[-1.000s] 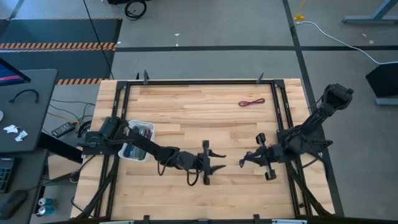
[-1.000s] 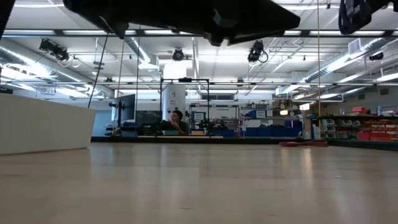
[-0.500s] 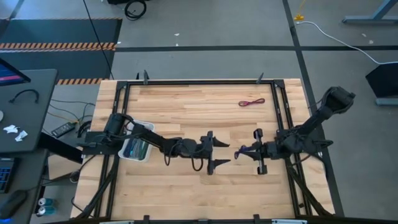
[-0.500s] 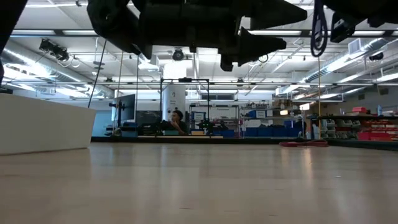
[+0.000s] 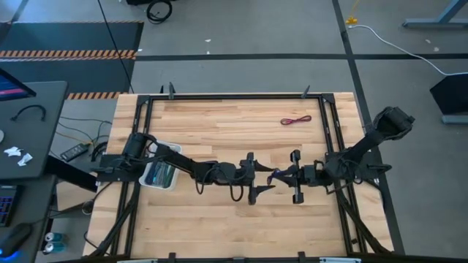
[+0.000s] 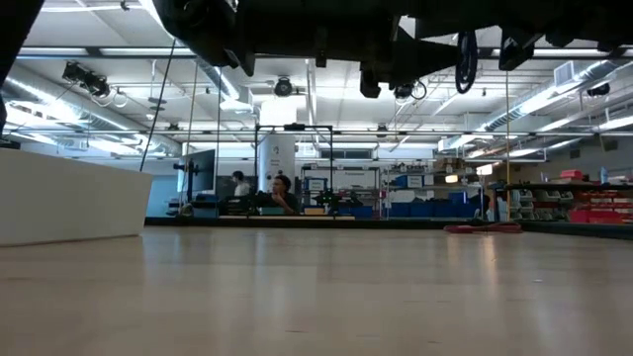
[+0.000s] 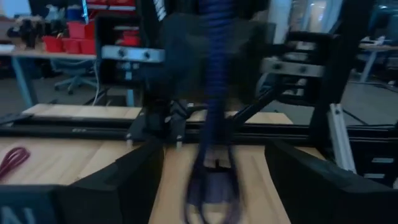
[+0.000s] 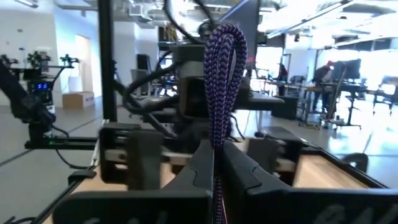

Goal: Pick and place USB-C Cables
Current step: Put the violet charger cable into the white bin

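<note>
- You have a butcher-block wooden table [image 5: 219,124] with a black metal frame [image 5: 234,96] running round its edges.
- Near the table's left edge you can see a white rectangular tray [image 5: 172,150], partly covered.
- Left of the table stands a dark desk [image 5: 29,131] with a coiled black cord [image 5: 28,112] on it and a black remote-like device [image 5: 74,153] beside it.
- On the grey floor behind the table, you see orange-and-black hazard tape [image 5: 69,53] and a white cable [image 5: 398,44].
- Across the room in the low view, a person [image 6: 280,191] sits at a workstation and another person [image 6: 239,185] stands close by.
</note>
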Tool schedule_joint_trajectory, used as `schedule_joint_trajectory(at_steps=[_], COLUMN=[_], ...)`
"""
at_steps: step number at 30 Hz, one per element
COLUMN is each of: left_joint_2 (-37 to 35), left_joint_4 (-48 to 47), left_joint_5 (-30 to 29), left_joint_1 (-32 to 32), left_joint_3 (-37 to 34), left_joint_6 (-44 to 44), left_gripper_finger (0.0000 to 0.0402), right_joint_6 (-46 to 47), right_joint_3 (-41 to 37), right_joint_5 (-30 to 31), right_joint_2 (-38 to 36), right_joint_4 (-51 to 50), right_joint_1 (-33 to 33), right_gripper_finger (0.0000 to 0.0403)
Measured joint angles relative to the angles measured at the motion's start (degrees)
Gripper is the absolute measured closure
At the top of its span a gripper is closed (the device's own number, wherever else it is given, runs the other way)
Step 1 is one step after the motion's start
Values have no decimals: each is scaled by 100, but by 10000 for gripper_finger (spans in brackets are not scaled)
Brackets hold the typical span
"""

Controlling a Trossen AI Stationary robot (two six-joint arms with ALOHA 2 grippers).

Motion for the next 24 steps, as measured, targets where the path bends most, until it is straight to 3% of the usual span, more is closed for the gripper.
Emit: schedule_joint_trajectory(at_steps=[7, 13, 19, 24], left_joint_2=[0, 2, 1, -54], left_joint_4=[-134, -268, -336, -537], left_joint_5=[-49, -45, -81, -677], left_joint_1=[28, 16, -106, -352], left_joint_3=[29, 29, 31, 33], left_joint_6=[-48, -48, 235, 493], left_gripper_finger=[169, 268, 367, 376], right_joint_6=[-126, -121, -71, -88], right_joint_3=[240, 241, 241, 241], right_joint_5=[-64, 111, 166, -41], right_joint_2=[398, 371, 363, 210], right_joint_4=[9, 0, -23, 3], right_joint_1=[-13, 11, 19, 101], right_gripper_finger=[393, 393, 367, 338])
